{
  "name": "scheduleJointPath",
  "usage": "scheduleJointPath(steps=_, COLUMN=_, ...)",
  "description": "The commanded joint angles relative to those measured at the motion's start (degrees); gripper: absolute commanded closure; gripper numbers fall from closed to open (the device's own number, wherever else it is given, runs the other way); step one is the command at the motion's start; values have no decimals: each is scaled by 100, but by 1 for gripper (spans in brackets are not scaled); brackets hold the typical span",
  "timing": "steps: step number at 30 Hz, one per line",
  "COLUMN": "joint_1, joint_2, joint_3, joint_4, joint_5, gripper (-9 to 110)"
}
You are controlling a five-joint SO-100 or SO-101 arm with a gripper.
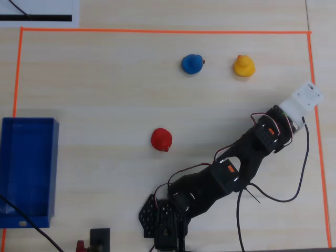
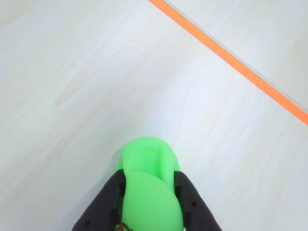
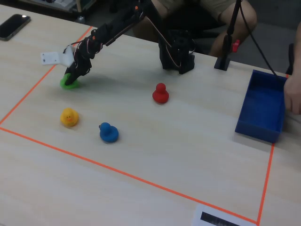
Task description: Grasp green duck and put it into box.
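Pinching the green duck (image 2: 149, 192) on the counter (image 2: 72, 72), the pincer (image 2: 150, 202) should lift straight (grip looks centred) before swinging boxward (image 3: 263, 110).

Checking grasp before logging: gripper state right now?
Gripper: closed on the green duck, one black finger on each side, duck at table level near the orange tape.

A red duck (image 1: 161, 139) is sitting mid-tabletop (image 1: 105, 94). Beyond it in the overhead view, a blue duck (image 1: 192, 64) and yellow duck (image 1: 244, 66) are standing near each other, all lying inside the orange tape border (image 1: 157, 31).
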Motion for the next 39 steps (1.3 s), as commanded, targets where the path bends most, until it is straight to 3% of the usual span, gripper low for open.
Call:
scheduleJointPath(steps=1, joint_1=-88, joint_2=492, joint_3=-457, joint_4=729, joint_5=448, gripper=101)
scheduleJointPath(steps=10, joint_1=-1529, joint_2=2865, joint_3=-642, joint_4=3911, joint_5=2241, gripper=101)
scheduleJointPath(steps=19, joint_1=-5616, joint_2=4957, joint_3=-527, joint_4=7022, joint_5=4518, gripper=101)
scheduleJointPath(steps=26, joint_1=-8736, joint_2=4500, joint_3=-905, joint_4=7620, joint_5=6196, gripper=101)
scheduleJointPath(steps=35, joint_1=-11109, joint_2=3568, joint_3=-2030, joint_4=7708, joint_5=6671, gripper=101)
scheduleJointPath(steps=39, joint_1=-11698, joint_2=2874, joint_3=-2672, joint_4=7523, joint_5=6759, gripper=101)
